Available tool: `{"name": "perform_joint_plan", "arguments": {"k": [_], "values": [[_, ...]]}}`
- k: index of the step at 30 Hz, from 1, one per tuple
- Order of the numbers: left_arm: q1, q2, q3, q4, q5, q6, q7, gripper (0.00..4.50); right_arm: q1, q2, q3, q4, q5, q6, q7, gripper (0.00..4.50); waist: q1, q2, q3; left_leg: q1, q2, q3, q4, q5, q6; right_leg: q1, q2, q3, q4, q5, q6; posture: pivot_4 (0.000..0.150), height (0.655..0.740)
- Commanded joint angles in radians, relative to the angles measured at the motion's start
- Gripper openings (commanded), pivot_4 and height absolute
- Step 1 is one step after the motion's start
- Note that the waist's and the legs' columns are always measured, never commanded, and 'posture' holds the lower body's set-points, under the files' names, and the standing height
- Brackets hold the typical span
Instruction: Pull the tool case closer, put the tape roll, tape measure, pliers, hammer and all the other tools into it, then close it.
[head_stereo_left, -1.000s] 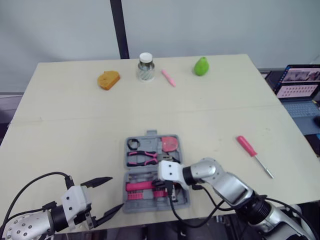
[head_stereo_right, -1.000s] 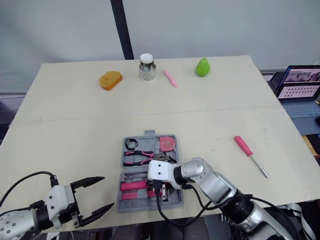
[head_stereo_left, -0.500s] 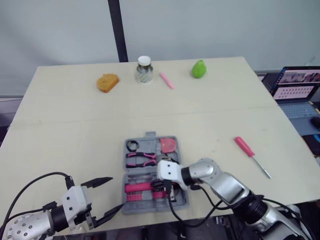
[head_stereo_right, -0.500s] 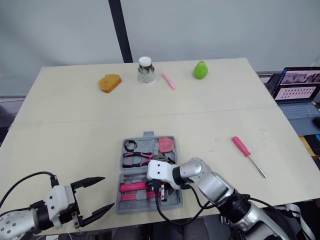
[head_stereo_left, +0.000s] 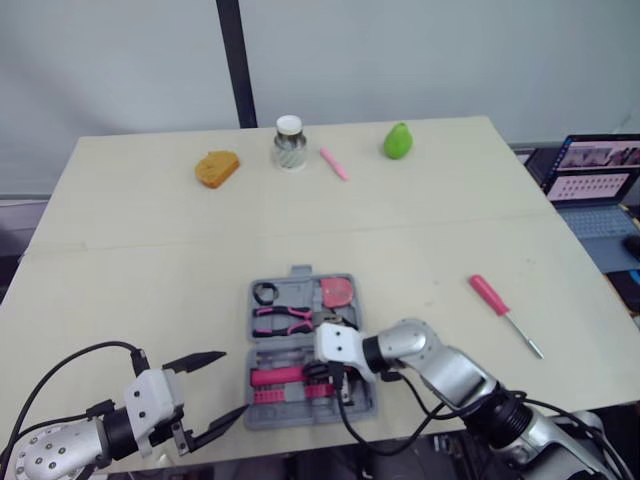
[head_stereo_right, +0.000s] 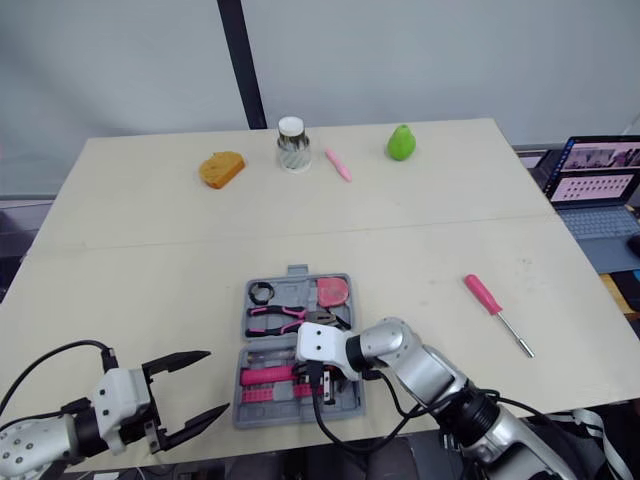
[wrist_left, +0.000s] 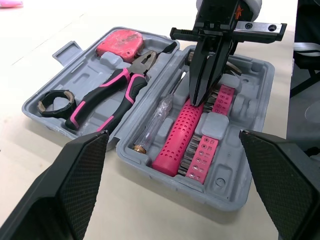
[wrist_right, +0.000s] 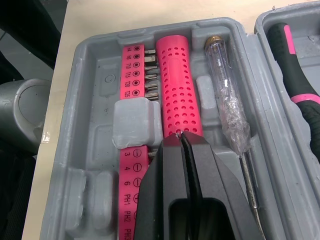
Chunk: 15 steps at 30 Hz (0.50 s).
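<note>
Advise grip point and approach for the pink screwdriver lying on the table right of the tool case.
Take the pink screwdriver by its handle, straight down from above, the right claw closing across its width. It lies flat on the table, so sideways entry looks blocked, and the handle is much thicker than the thin metal shaft, likely a surer hold.

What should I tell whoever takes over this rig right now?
Left gripper: open, hovering at the table edge, left of the tool case. Right gripper: fingers shut, tips at the pink handle inside the open case. Already in the case: tape roll, pliers, tape measure. Left to do: the pink screwdriver lies on the table right of the case; put it in, then close the case.
</note>
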Motion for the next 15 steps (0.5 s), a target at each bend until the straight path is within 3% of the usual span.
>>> {"name": "perform_joint_plan", "arguments": {"k": [1,8,13,15], "values": [[0.001,0.005,-0.006,-0.011,-0.001,-0.01,0.003,4.5,0.057,-0.034,0.038,0.088,-0.04,0.022,0.021,0.09,0.0,0.001,-0.001,0.0,0.0,0.0,0.0,0.0,0.0,0.0,0.0,0.0,0.0,0.0,0.0,0.15,0.74],[-0.04,-0.004,-0.013,0.001,-0.011,0.02,0.032,4.5,0.048,-0.016,-0.206,-0.125,0.239,0.111,0.082,0.09,0.002,0.003,0.007,-0.004,0.0,0.0,0.001,-0.002,0.001,-0.001,0.0,0.0,-0.002,0.0,0.0,0.15,0.74],[-0.086,0.017,0.017,0.035,-0.047,0.111,0.05,4.5,0.051,-0.127,-0.439,-0.244,0.426,0.253,0.102,0.09,0.003,0.003,0.011,-0.004,0.001,0.0,0.001,-0.002,0.001,-0.001,-0.001,0.0,-0.003,0.0,0.001,0.15,0.74],[-0.108,0.027,0.04,0.066,-0.042,0.131,0.062,4.5,0.073,-0.189,-0.516,-0.244,0.453,0.27,0.104,0.59,0.006,0.002,0.011,-0.005,0.002,0.0,0.001,-0.003,0.001,-0.001,-0.001,0.0,-0.004,0.0,0.001,0.15,0.74]]}}
